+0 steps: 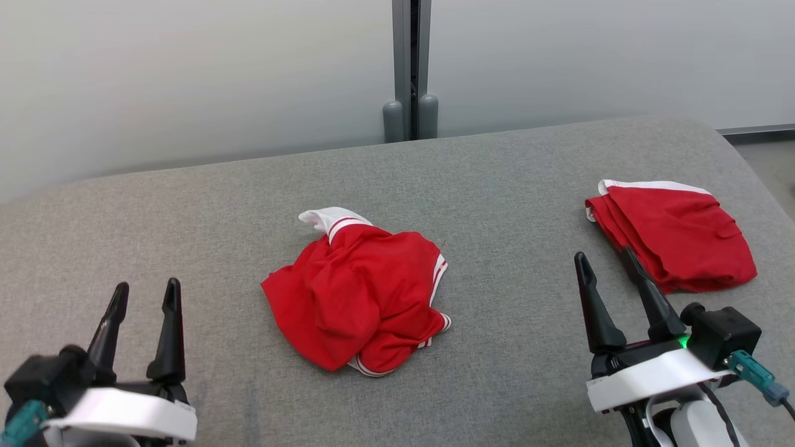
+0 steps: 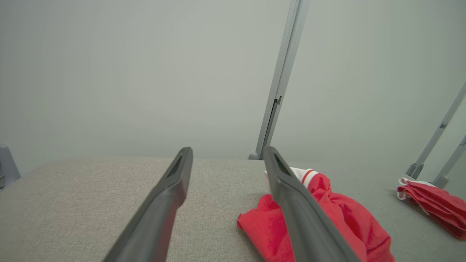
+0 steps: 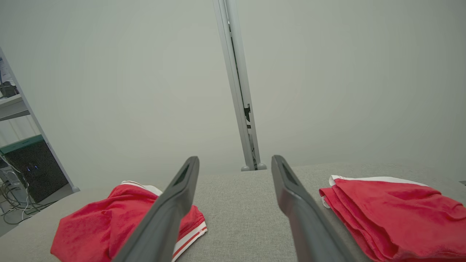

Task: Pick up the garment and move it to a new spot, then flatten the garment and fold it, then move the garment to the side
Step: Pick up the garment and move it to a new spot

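Spot crumpled red garment (image 1: 357, 292) mid-desk (image 1: 186, 217), btwn L gripper (image 1: 146, 285) & R gripper (image 1: 604, 254), both spread wide, empty, touching nothing. Prob. light, soft, floppy: pinch white-striped hem (image 1: 438, 273), lift slow. Ignore folded red garment (image 1: 674, 242) far right.

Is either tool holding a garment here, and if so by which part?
Nothing is held. The left tool and right tool are open, apart from the crumpled garment lying on the grey surface.
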